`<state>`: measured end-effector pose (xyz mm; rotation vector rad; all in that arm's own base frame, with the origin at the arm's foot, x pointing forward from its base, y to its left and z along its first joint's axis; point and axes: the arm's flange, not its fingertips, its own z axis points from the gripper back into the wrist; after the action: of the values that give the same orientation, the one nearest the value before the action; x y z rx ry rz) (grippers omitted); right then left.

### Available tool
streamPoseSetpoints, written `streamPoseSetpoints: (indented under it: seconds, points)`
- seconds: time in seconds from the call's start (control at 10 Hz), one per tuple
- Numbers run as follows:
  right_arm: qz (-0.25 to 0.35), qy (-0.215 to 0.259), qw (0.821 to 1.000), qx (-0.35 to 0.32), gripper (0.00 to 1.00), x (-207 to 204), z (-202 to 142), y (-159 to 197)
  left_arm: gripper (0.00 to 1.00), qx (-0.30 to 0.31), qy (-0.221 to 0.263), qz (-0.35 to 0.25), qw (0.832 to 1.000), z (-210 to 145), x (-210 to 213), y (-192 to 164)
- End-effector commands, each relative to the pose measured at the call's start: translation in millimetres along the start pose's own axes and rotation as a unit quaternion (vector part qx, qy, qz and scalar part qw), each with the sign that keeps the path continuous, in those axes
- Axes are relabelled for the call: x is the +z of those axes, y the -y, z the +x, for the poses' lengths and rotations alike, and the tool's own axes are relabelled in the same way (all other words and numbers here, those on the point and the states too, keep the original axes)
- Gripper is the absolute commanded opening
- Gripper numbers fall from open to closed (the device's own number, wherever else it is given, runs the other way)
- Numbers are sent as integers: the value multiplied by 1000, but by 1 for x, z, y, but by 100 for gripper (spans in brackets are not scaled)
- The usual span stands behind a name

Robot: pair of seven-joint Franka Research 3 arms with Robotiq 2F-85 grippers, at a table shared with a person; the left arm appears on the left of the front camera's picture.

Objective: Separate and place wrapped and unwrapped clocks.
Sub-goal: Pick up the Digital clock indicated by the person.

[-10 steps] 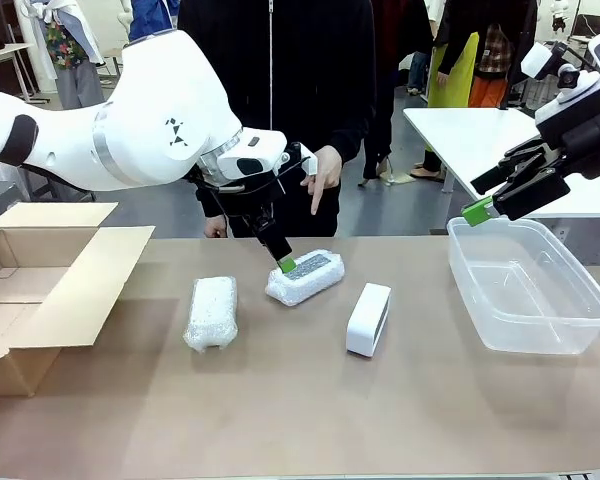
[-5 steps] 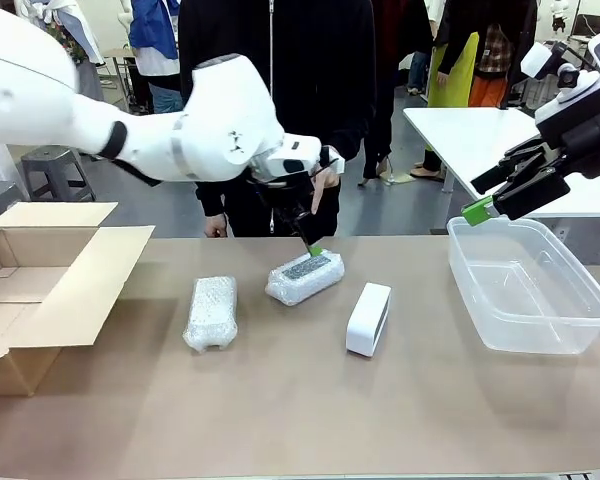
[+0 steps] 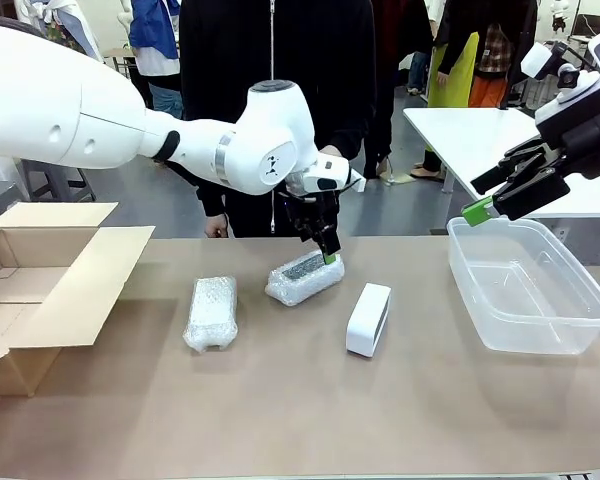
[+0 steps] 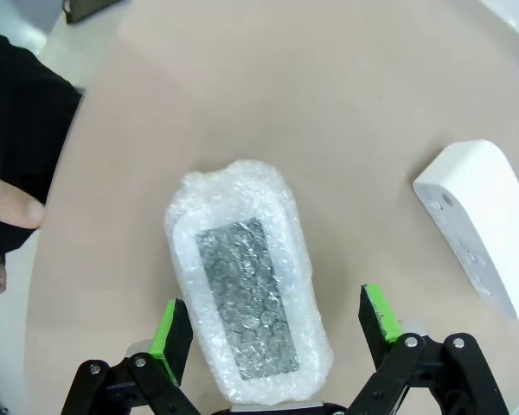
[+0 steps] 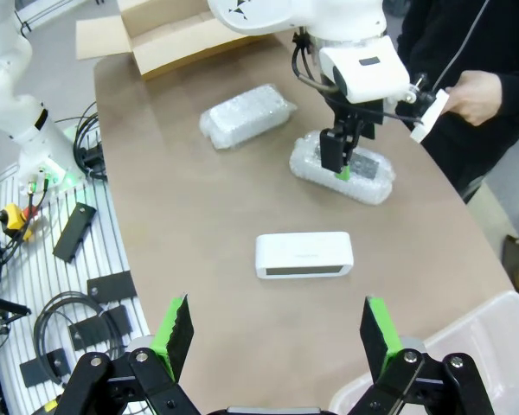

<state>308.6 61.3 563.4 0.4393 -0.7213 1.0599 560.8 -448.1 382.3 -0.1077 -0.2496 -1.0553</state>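
Tan table [image 3: 280, 420] holds box [image 3: 70, 290], tub [image 3: 520, 335] — people [image 3: 340, 60] behind.

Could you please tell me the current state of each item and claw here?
Left claw: open, straddling the grey-faced wrapped clock.
Right claw: open, empty.
Grey-faced wrapped clock: on table, ungripped.
Second wrapped clock: on table, untouched.
Bare white clock: unwrapped, on table.
Cardboard box: flaps open.
Plastic bin: empty.

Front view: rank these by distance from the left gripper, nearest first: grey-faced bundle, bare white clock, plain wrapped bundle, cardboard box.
From the open left gripper:
1. grey-faced bundle, directly beneath it.
2. bare white clock, toward the robot's right.
3. plain wrapped bundle, toward the left.
4. cardboard box, at the far left edge.
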Motion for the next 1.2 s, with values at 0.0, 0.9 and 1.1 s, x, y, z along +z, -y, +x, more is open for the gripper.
streamPoseSetpoints:
  seconds: [0.0, 0.9, 1.1]
  points:
    - [9, 7, 1000, 2, 100, -2, 0, 2, 100, 17, -24, -2, 1000, 1, -1, -2]
    - [9, 7, 1000, 2, 100, -2, 0, 2, 100, 34, -46, -2, 998, -16, -29, -22]
    - [9, 7, 1000, 2, 100, -2, 0, 2, 100, 35, -54, -10, 998, -15, -34, -22]
